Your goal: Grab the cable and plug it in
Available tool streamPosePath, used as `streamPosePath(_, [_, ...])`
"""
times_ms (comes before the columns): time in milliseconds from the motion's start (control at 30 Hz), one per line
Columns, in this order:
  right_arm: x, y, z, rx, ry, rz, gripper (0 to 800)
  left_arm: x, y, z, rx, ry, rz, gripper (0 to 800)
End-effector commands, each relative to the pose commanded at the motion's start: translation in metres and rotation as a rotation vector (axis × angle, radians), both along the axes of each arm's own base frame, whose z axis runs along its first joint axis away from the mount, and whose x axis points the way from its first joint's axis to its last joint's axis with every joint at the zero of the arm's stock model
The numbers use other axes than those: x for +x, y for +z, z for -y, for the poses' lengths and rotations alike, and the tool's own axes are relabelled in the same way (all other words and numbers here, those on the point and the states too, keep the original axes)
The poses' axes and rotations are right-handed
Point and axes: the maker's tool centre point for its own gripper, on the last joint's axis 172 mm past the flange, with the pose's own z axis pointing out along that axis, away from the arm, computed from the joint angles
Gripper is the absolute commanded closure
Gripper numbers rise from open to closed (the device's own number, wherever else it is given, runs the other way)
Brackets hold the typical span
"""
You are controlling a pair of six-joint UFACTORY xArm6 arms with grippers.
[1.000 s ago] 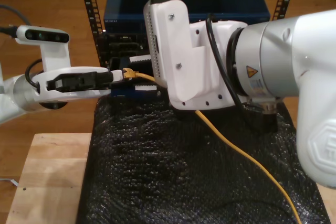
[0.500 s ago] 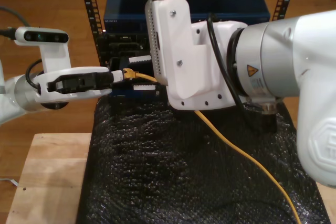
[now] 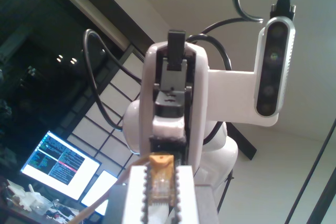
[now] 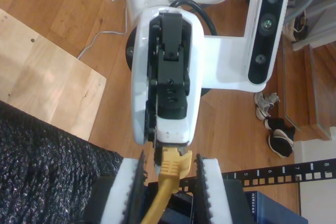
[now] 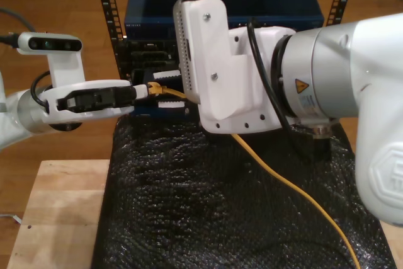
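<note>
Right now the cable (image 5: 283,187) runs up across the black mat (image 5: 189,206) that lies in front of the rack (image 5: 104,4), and its plug end hangs in the air just short of the rack's face, between the two grippers. My first gripper (image 5: 143,90) is clamped on the clear plug (image 3: 161,182), its toothed fingers pressed to either side of it. The plug's boot and the cord lead away from it into my second gripper (image 4: 168,182). That one stands parted, its fingers either side of the yellow boot with a gap showing on at least one side, so it grips nothing. This looks like a hand-over: the plug's tip seems to point into the first gripper, away from any socket, so the second one likely has to take the cord behind the boot before anything can go into the rack. To do it well, the second gripper should close squarely on the stiff boot rather than on the limp cord. The first should let go only once that hold is firm. The loose cord on the mat needs slack, lest it tug the plug askew near the rack.
</note>
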Motion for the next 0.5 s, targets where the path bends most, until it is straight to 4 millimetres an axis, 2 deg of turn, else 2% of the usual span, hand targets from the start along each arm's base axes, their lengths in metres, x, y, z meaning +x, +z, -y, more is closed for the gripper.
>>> streamPosePath(500, [-0.0016,-0.0035,-0.0015,-0.005,0.005,-0.003,589,-0.0011,0.0006,-0.0004,-0.001,-0.007,-0.004,771])
